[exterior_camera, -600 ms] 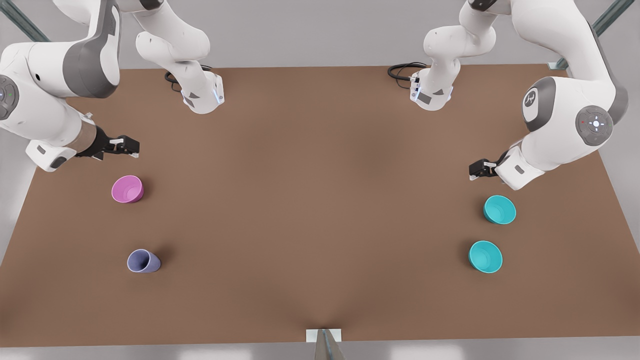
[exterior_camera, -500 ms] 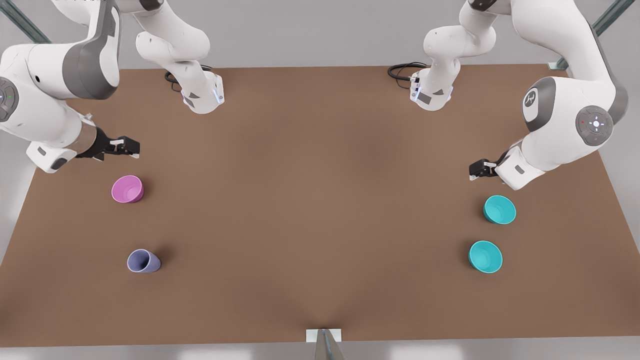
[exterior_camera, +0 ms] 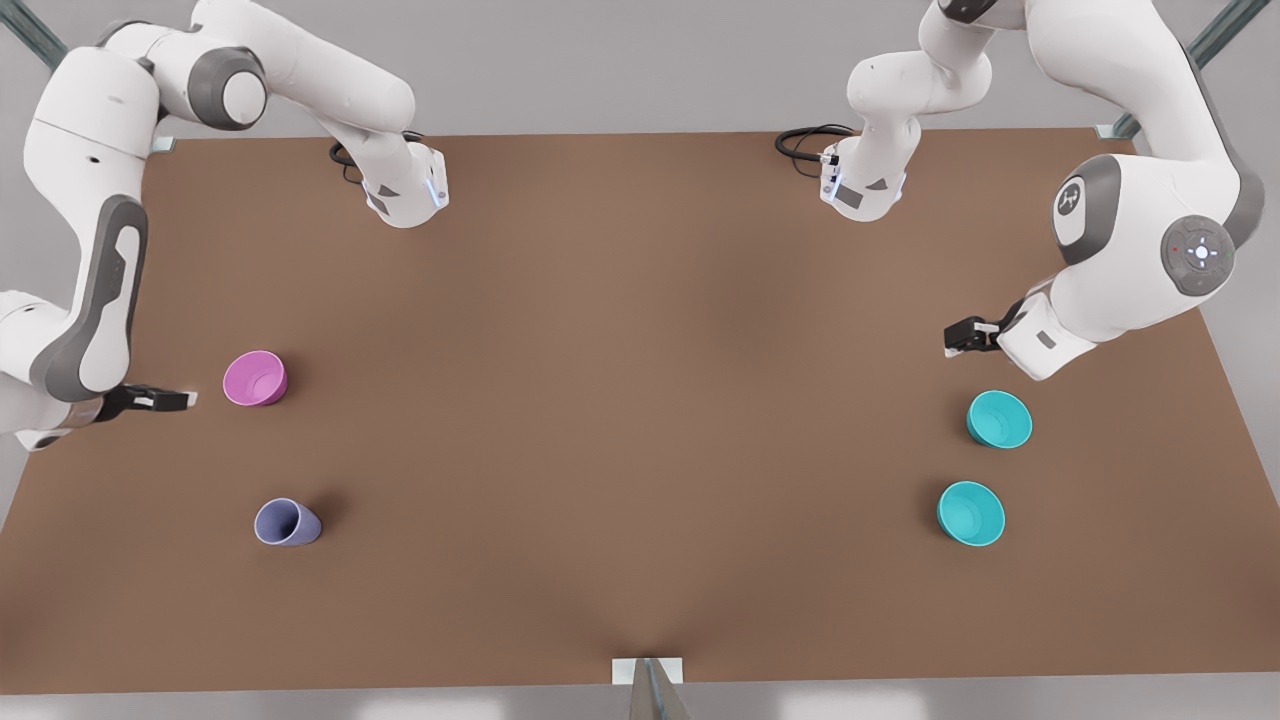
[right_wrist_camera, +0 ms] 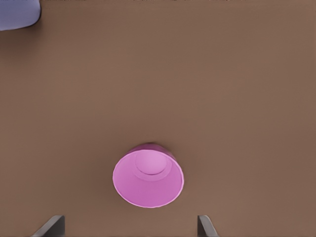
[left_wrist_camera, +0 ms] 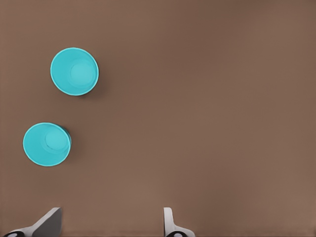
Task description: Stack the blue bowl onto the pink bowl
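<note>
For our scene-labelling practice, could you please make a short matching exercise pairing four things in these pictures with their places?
Things:
1. pink bowl
2. lavender cup
3. right gripper
4. left gripper

Places:
A. above the two teal bowls, fingers apart
B. nearest the table's front edge, front view's left
C. just beside the pink bowl, open
D. between the right gripper's fingers in its wrist view

Pairs: 1-D, 2-B, 3-C, 4-A

Pink bowl (exterior_camera: 255, 378): small, round, magenta, upright with its mouth open, standing on the brown surface at the front view's left. Blue bowl (exterior_camera: 999, 419): small, round, teal-cyan, smooth-sided, upright and empty, at the front view's right, one of two look-alike bowls. The two lie well apart, not stacked.
</note>
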### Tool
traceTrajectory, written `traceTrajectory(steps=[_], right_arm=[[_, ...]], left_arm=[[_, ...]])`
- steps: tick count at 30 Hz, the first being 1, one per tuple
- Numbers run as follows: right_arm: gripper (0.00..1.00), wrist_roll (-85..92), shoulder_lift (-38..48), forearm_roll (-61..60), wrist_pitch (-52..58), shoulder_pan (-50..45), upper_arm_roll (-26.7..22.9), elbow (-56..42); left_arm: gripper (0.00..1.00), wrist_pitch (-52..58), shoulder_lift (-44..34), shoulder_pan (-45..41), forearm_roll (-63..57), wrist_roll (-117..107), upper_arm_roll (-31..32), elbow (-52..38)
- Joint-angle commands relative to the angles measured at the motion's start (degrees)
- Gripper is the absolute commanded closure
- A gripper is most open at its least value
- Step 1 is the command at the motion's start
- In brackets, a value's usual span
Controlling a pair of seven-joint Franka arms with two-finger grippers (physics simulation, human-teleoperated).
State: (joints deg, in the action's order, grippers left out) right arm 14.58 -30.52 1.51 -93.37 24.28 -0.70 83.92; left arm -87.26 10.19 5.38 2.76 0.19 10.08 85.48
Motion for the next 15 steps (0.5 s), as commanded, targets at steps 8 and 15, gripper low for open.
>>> traceTrajectory(steps=[8,15], right_arm=[[0.0,27.6,7.22,-3.62,-37.48,4.54,0.35,25.05],[0.0,31.82,7.4,-4.24,-40.4,7.62,0.17,31.3]], left_arm=[[0.0,1.39,0.45,0.77,-0.03,-0.02,0.03,-0.05],[0.0,3.15,0.8,2.09,0.06,-0.02,0.03,-0.05]])
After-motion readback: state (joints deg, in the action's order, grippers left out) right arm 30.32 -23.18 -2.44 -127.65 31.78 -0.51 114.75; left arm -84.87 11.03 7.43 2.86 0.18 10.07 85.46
